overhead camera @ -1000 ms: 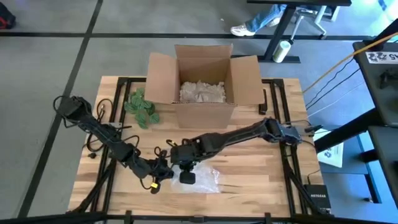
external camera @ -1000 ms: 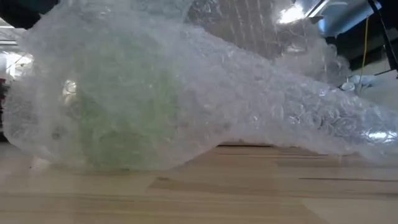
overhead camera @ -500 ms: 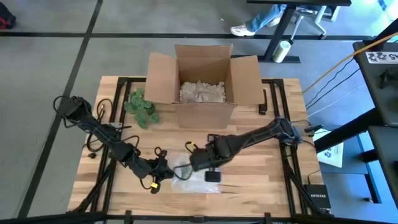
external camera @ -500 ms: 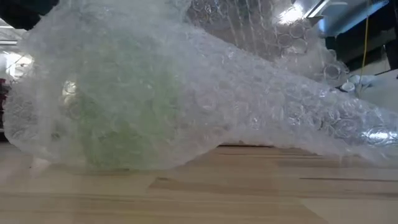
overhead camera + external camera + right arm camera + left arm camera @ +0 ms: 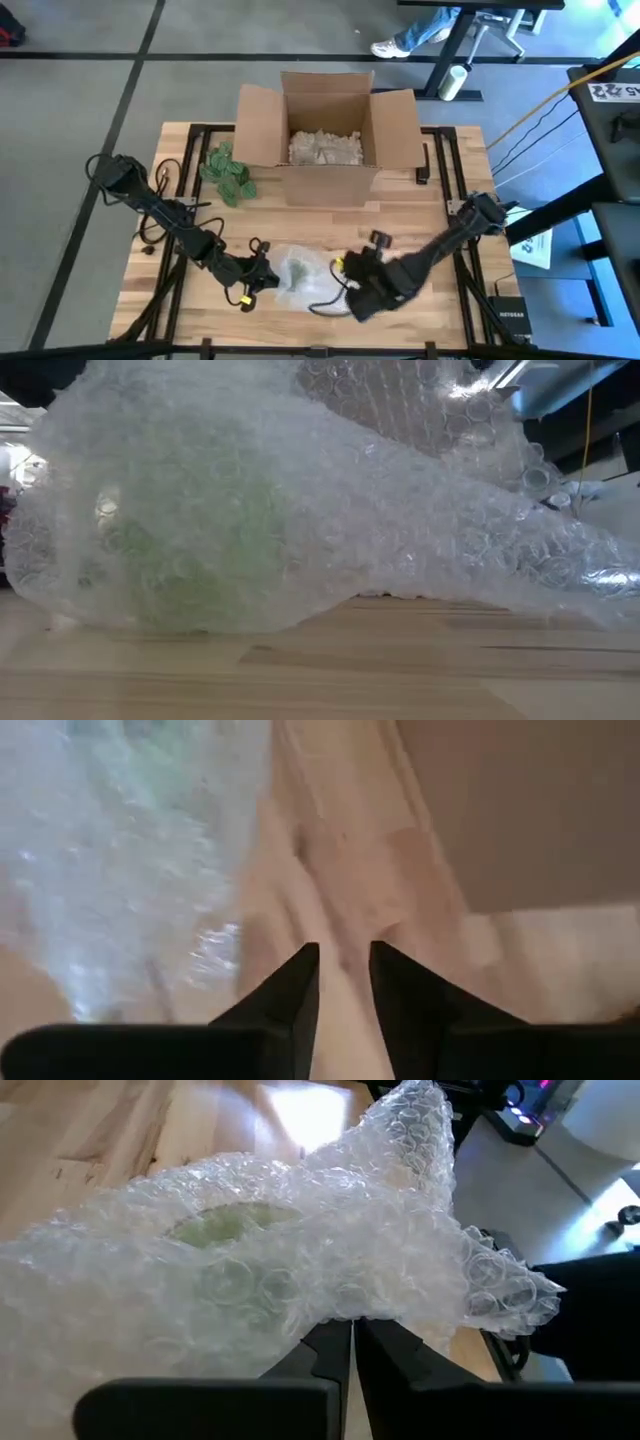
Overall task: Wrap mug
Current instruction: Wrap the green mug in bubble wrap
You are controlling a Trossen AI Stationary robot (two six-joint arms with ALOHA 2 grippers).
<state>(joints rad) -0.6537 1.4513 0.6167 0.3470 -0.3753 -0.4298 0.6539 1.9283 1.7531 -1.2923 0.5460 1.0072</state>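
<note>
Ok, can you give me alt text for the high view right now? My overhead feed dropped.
Seen from above, a green mug lies bundled in bubble wrap near the wooden table's front edge, with the left gripper at the bundle's left side and the right gripper at its right. Behind stand an open cardboard box of packing paper and a green plant sprig.

The right gripper [image 5: 352,300] has swung from above the crinkled clear bubble wrap [image 5: 300,278] toward the front edge of the pale wooden bench [image 5: 420,225], uncovering the wrapped green mug [image 5: 297,268].
</note>
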